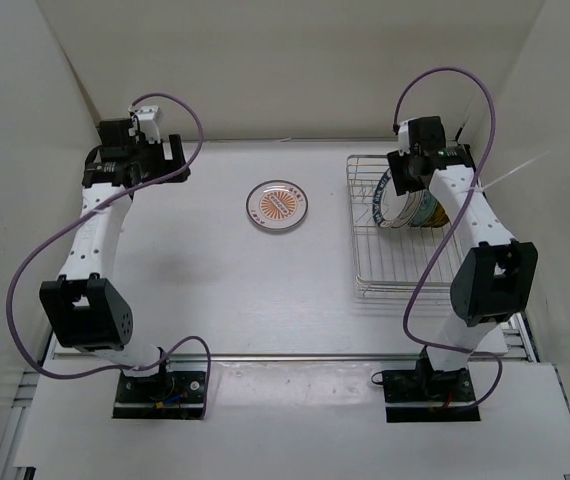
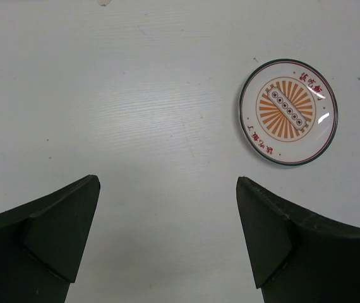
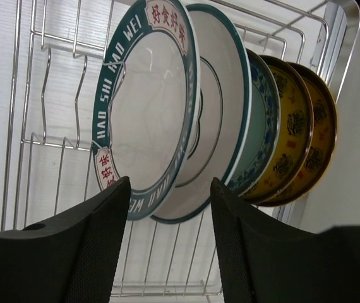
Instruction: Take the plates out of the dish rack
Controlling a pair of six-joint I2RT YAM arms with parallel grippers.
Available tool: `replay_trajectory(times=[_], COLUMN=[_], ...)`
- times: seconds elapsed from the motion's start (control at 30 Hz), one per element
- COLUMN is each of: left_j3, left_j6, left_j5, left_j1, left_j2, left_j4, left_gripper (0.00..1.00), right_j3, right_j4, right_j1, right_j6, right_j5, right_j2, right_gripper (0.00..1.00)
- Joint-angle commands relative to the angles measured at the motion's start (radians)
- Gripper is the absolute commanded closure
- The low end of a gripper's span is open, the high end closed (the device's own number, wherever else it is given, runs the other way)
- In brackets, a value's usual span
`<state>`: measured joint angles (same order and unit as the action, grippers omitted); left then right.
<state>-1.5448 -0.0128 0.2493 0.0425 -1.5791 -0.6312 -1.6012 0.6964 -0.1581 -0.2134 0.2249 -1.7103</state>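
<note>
An orange-sunburst plate (image 1: 278,206) lies flat on the table centre; it also shows in the left wrist view (image 2: 288,112). The silver wire dish rack (image 1: 385,272) stands at the right and holds several upright plates (image 1: 397,197). In the right wrist view these are a teal-rimmed lettered plate (image 3: 143,107), a dark-rimmed white one (image 3: 221,107), a blue-patterned one (image 3: 262,129) and two gold ones (image 3: 290,129). My right gripper (image 3: 169,189) is open, its jaws just below the lettered plate's lower rim. My left gripper (image 2: 167,189) is open and empty over bare table at the far left.
White walls close in the table at the back and both sides. The rack's near half (image 3: 60,126) holds empty slot wires. The right arm (image 1: 490,265) reaches over the rack's right side.
</note>
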Motion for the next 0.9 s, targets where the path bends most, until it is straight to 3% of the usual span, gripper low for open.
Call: replay_trajectory(times=[0.0, 0.07, 0.2, 0.3, 0.33, 0.47, 0.63, 0.73, 0.87], left_j3=[0.047, 0.061, 0.097, 0.097, 0.097, 0.097, 0.106, 0.106, 0.115], left_j6=[0.04, 0.04, 0.051, 0.051, 0.051, 0.062, 0.062, 0.062, 0.062], left_j5=[-0.07, -0.081, -0.09, -0.09, -0.09, -0.09, -0.064, -0.055, -0.042], left_j1=[-0.007, -0.007, -0.007, -0.007, -0.007, -0.007, -0.007, -0.007, -0.007], left_j2=[0.077, 0.099, 0.131, 0.14, 0.14, 0.117, 0.108, 0.09, 0.09], left_j4=[-0.016, -0.016, -0.016, -0.015, -0.015, -0.027, -0.027, -0.027, -0.027], left_gripper=[0.0, 0.0, 0.0, 0.0, 0.0, 0.0, 0.0, 0.0, 0.0], right_j3=[-0.054, -0.054, -0.054, -0.063, -0.063, -0.063, -0.103, -0.123, -0.137], right_j4=[-0.044, -0.044, -0.044, -0.044, -0.044, -0.044, -0.011, 0.028, 0.038], right_j1=[0.008, 0.008, 0.008, 0.008, 0.008, -0.003, -0.032, -0.043, -0.052], right_j6=[-0.006, -0.006, -0.006, 0.003, 0.012, 0.034, 0.081, 0.095, 0.111], right_j5=[-0.018, -0.027, -0.036, -0.036, -0.036, 0.0, 0.089, 0.138, 0.203], right_j2=[-0.028, -0.038, -0.058, -0.069, -0.069, -0.069, -0.069, -0.08, -0.08], right_gripper=[0.43, 0.48, 0.48, 0.6, 0.7, 0.82, 0.89, 1.0, 1.0])
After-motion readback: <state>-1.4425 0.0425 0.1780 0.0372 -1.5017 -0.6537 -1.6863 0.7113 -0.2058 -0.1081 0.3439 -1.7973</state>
